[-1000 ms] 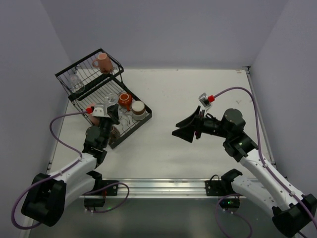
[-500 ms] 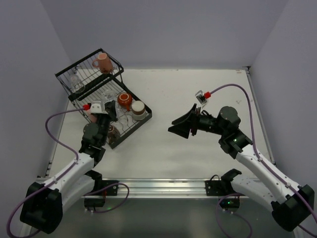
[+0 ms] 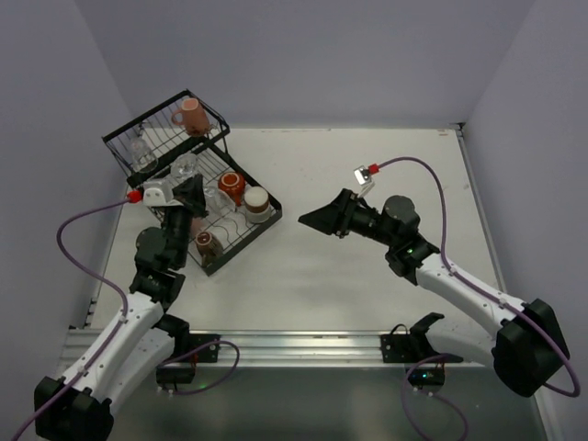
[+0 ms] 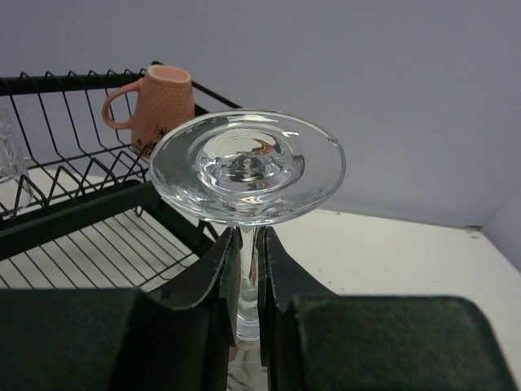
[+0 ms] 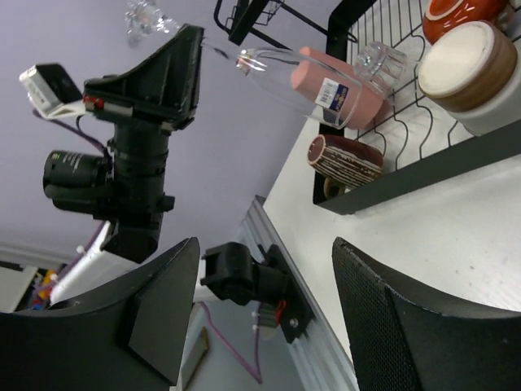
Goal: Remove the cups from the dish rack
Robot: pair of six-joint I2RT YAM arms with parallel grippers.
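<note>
My left gripper (image 4: 248,241) is shut tight on the thin stem of a clear stemmed glass (image 4: 247,165) — one finger presses it from each side. The round foot of the glass sticks out past the fingertips and faces the wrist camera. From my right wrist camera I see the glass tilted, up in the air over the near end of the dish rack (image 3: 241,242), with its bowl pointing down toward the rack. A salmon tumbler (image 5: 366,102) lies in the rack just behind the bowl; I cannot tell if they touch.

Farther out, the pink mug (image 4: 159,102) sits in the raised basket part, and another clear glass (image 3: 142,158) is there too. On the flat tray, the orange-red mug (image 3: 231,186) and a brown and white cup (image 3: 256,200) are side by side. A brown cup (image 3: 204,242) is at the near corner.

My right gripper (image 5: 264,244) is wide open with nothing in it — it hangs over the table (image 3: 386,156), to the right of the rack and well apart from it, pointing toward it.
</note>
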